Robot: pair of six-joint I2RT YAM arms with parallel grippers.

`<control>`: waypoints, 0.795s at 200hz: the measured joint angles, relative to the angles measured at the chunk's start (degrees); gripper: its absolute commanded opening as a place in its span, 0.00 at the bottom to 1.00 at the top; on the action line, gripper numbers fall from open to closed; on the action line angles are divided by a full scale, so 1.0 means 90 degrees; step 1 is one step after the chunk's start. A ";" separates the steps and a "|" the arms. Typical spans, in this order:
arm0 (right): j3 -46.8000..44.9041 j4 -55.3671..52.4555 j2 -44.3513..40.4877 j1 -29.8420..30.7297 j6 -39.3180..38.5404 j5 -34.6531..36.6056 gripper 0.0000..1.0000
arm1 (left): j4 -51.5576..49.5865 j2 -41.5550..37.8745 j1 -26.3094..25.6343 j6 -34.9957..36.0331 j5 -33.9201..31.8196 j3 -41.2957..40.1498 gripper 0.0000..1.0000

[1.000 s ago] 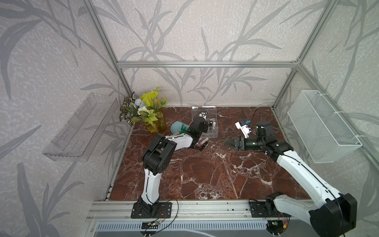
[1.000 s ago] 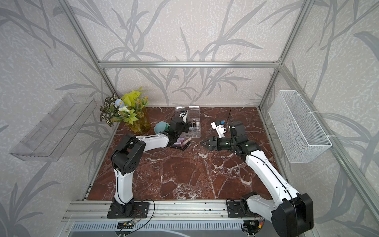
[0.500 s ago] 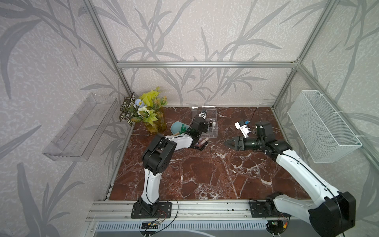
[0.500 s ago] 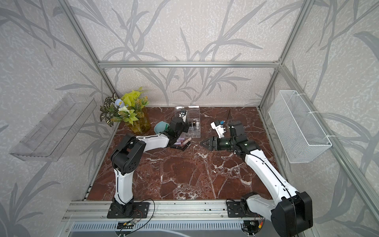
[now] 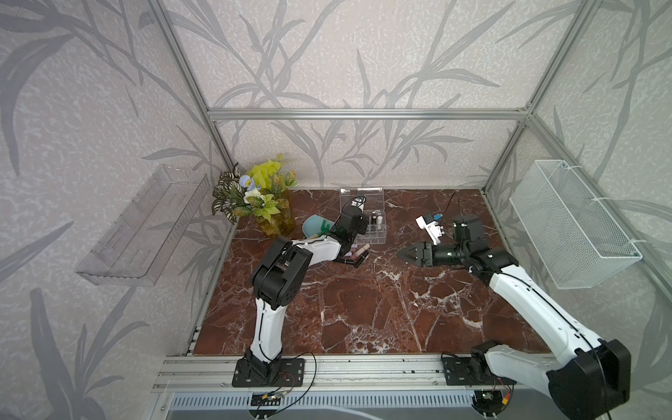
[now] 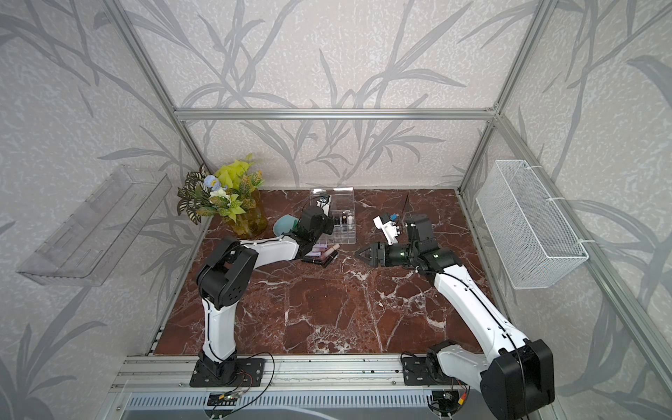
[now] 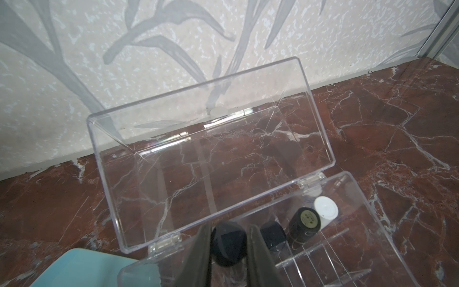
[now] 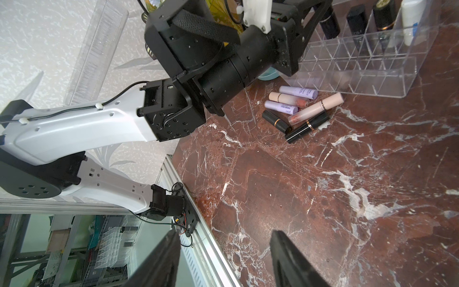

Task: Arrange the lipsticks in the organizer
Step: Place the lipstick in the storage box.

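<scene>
Both top views: organizer (image 5: 376, 238) open at far centre of the tabletop (image 5: 363, 309), loose lipsticks (image 5: 360, 250) heaped just near of it. Left wrist: left jaws pinching a black lipstick (image 7: 228, 244) at the far row, beside three standing. Right wrist: right jaws spread, empty; six unplaced, so roughly a third done.

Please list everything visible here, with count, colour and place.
Clear plastic grid organizer, lid open: one, back of red marble table.
Standing lipstick tubes: three, two black, one white, organizer's back row.
Loose lipstick tubes: six, two lilac, two pale pink, two black, table beside organizer.
Artificial plant in yellow vase: one, green, back corner.
Teal bowl: one, beside vase.
Clear wall tray: one, left arm's wall.
White wire basket: one, right arm's wall.
Left gripper: shut on black lipstick tube, over organizer.
Right gripper: open, empty.
</scene>
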 measured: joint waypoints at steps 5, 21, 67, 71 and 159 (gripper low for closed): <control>0.0000 0.0000 -0.0002 0.0000 0.0000 0.0000 0.62 | -0.0017 0.0002 0.0000 0.0002 0.0005 0.0000 0.10; 0.0000 0.0000 -0.0002 0.0000 0.0000 0.0000 0.62 | -0.0034 0.0005 0.0000 0.0007 0.0015 0.0000 0.10; 0.0000 0.0005 0.0002 -0.0002 0.0002 0.0000 0.62 | -0.0032 0.0005 0.0002 0.0005 0.0053 0.0000 0.21; 0.0000 0.0005 0.0002 -0.0002 0.0002 0.0000 0.62 | -0.0032 0.0005 0.0002 0.0005 0.0056 0.0000 0.25; 0.0000 0.0005 0.0002 -0.0002 0.0007 0.0034 0.62 | -0.0522 -0.0648 0.0007 0.0029 0.0442 -0.0119 0.61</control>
